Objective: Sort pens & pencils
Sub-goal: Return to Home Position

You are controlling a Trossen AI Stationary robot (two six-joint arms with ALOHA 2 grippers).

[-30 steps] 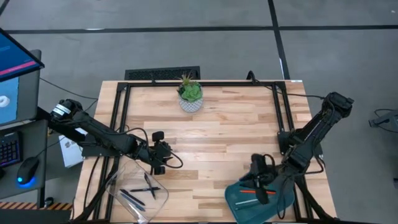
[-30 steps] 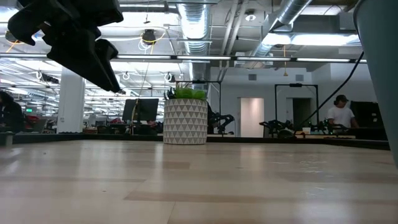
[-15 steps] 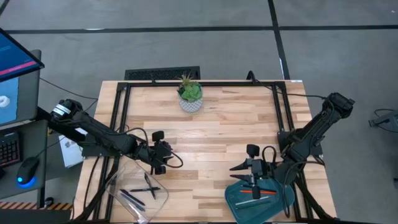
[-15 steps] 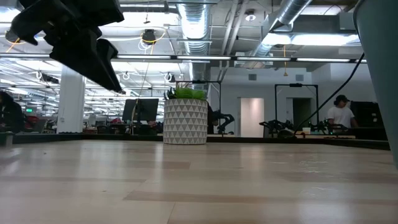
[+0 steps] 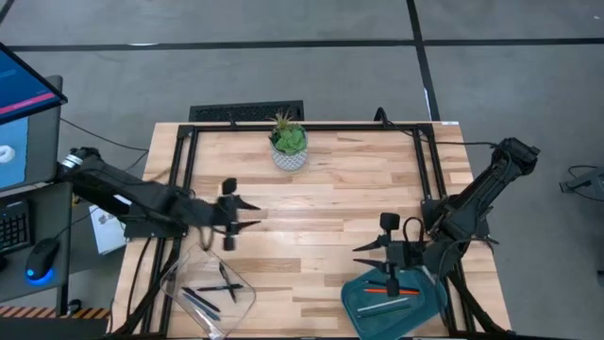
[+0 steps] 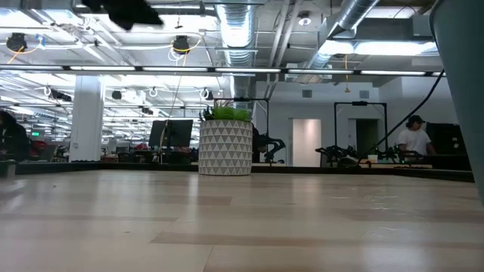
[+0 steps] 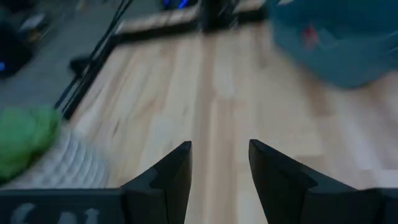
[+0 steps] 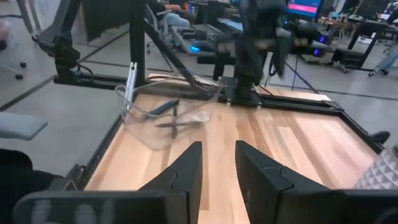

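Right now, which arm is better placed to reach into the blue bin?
Right. The right gripper hangs just beside the blue bin; the left gripper is across the table, near the transparent bin.
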